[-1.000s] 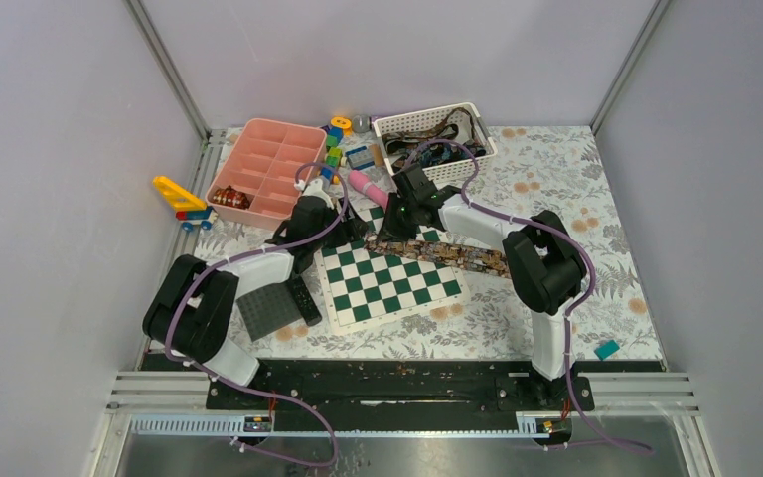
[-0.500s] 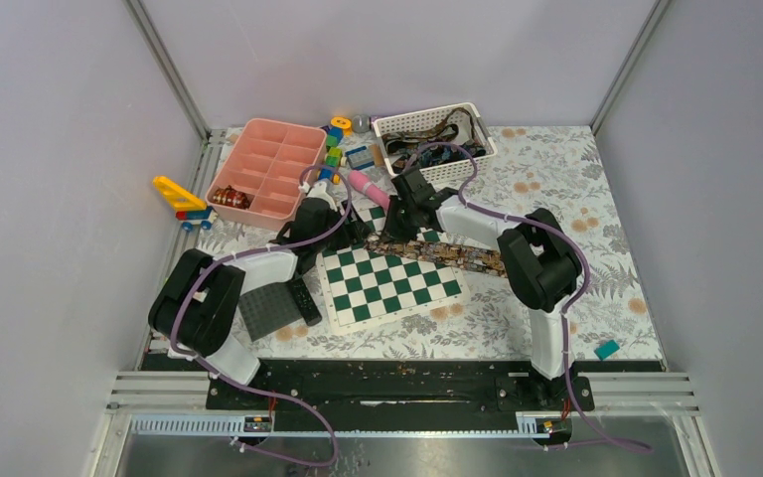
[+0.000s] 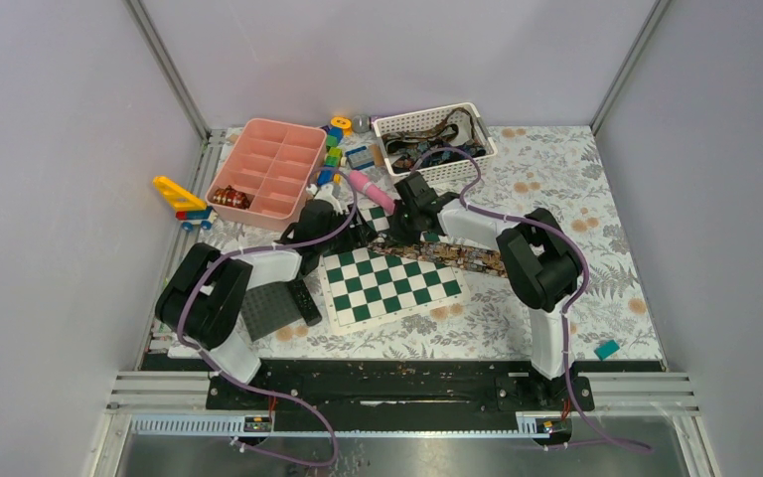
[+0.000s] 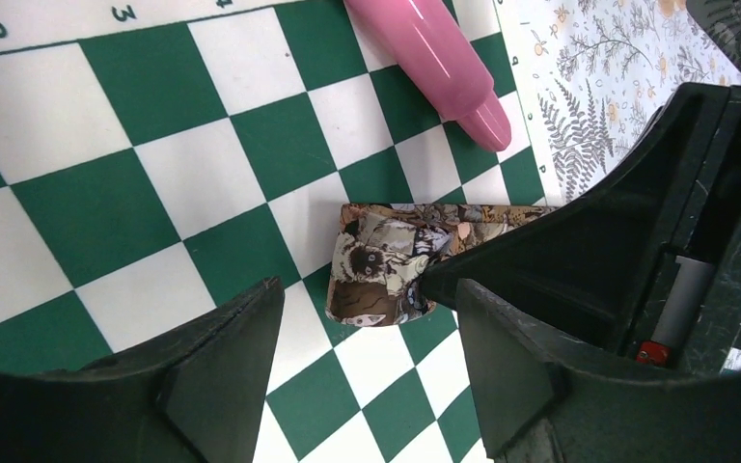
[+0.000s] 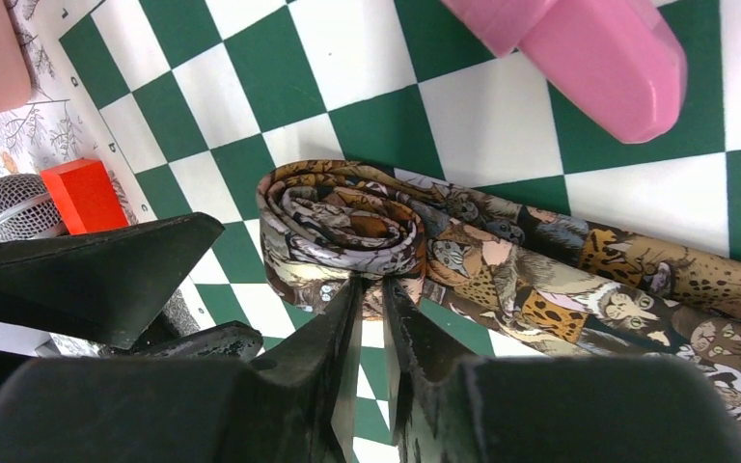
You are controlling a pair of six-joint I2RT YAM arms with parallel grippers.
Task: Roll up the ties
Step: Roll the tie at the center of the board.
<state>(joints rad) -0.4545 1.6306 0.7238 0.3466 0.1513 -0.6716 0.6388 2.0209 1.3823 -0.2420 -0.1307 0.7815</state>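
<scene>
So the tie (image 3: 457,256) was lying across the far side of the chessboard (image 3: 387,288), roughly mid-worktop (image 3: 576,169), with its long tail running off the board toward the right edge. The end nearer the left edge was wound into a small coil, a couple of turns going by the right wrist view, and it sat on the green and white squares.

The right end effector (image 5: 370,289) had its fingers nearly pressed together, pinching the edge of that coil between the tips. The left end effector (image 4: 365,289) was spread wide and hovering right by the same coiled end. The coil showed in the gap between its fingers, and as far as I could tell they weren't touching the fabric.

Other stuff around:
- A pink tube (image 3: 370,187) lay at the board's far side, near the coil but apart from it.
- A white basket (image 3: 485,139) at the far edge held more ties (image 3: 422,134) in a loose heap.
- A pink divided tray (image 3: 268,164) sat toward the far-left corner. It had a little brown patterned bundle (image 3: 228,198) in its near-left compartment, too small to say for sure what it was.
- A black keypad (image 3: 266,310) lay just left of the board.
</scene>
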